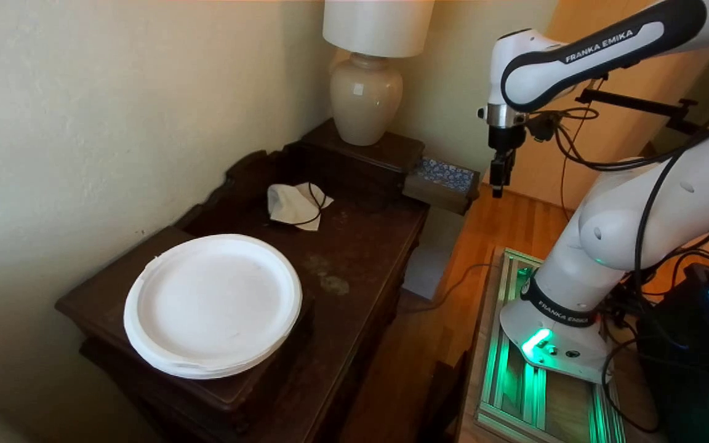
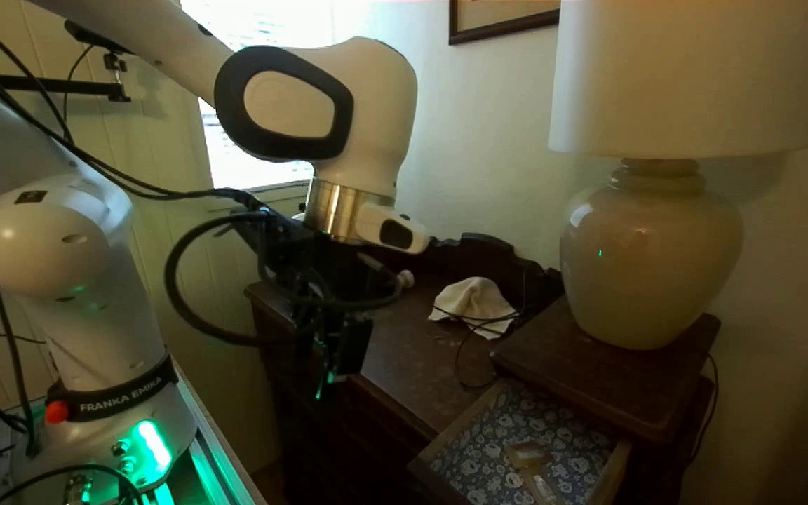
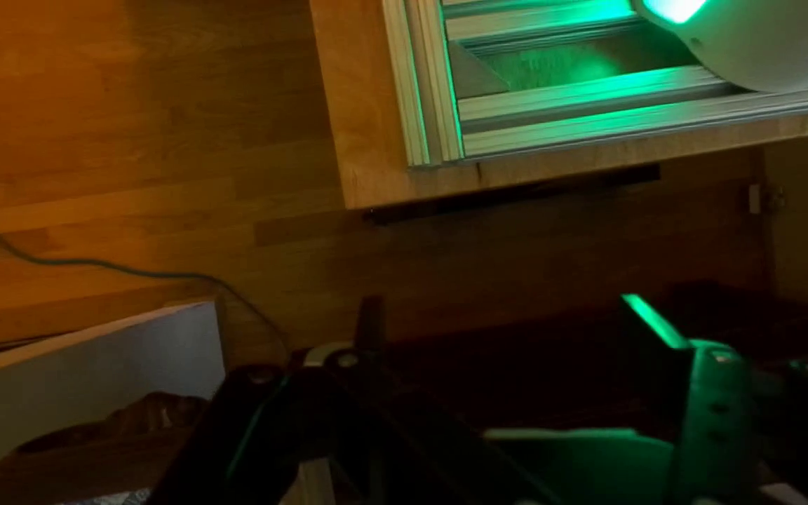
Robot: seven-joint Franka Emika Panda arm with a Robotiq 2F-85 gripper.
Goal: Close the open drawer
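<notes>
The drawer is a small dark-brown box with a blue-grey floral lining. It stands pulled out from under the raised lamp stand, in both exterior views [image 1: 433, 193] [image 2: 459, 426]. A small brush-like item [image 2: 530, 459] lies inside it. In the wrist view, the drawer's carved front [image 3: 95, 452] shows at the lower left, partly hidden by the gripper. My gripper [image 1: 500, 184] hangs pointing down in front of the drawer, apart from it. It also shows in an exterior view [image 2: 337, 375], left of the drawer. In the wrist view its fingers [image 3: 506, 315] are wide apart with nothing between them.
A lamp [image 1: 367, 101] stands on the raised stand [image 2: 614, 379] above the drawer. The dark table [image 1: 354, 258] bears a white plate stack [image 1: 213, 304] and a cream cloth with a cable [image 1: 296, 205]. The robot's base frame [image 3: 432, 91] stands opposite the table.
</notes>
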